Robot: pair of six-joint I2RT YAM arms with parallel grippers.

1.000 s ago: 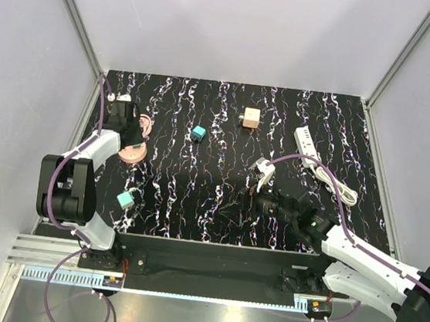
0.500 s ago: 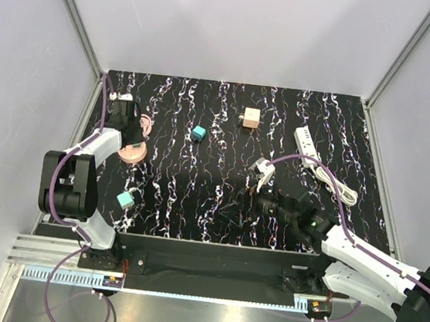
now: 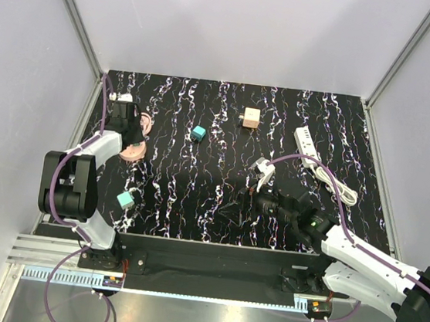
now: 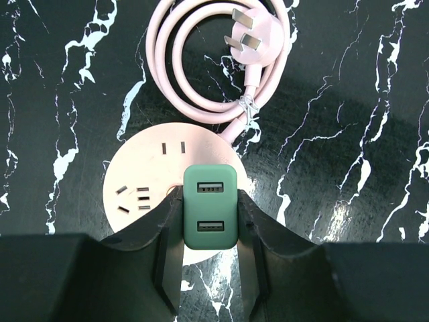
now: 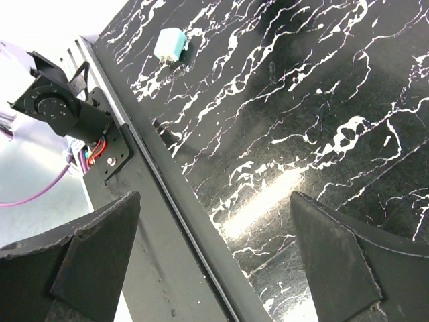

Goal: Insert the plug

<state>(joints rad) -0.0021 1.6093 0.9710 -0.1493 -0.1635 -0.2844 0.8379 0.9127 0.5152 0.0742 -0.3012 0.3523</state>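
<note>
Left wrist, task's thing: the plug (image 4: pixel 210 208), a green block with two USB ports on its face, is at the right-hand side of the pink round socket (image 4: pixel 131 164).
Left wrist, axis: its long side runs along the fingers (image 4: pixel 167 235), in line with the left gripper (image 4: pixel 210 258).
Left wrist, pincer: clenched on the plug, one finger against each flank.
Left wrist, coming move: straight down into the socket, I judge; whether the prongs are seated is hidden.
Left wrist, writing: no brand or label can be read.
Top view, nearer arm: the left, at the table's far left; the plug is hidden beneath it.
Top view, other arm: the right gripper (image 3: pixel 245 203) lies well apart, near right.
Right wrist, pincer: released, jaws wide, nothing between.
Right wrist, writing: none.
</note>
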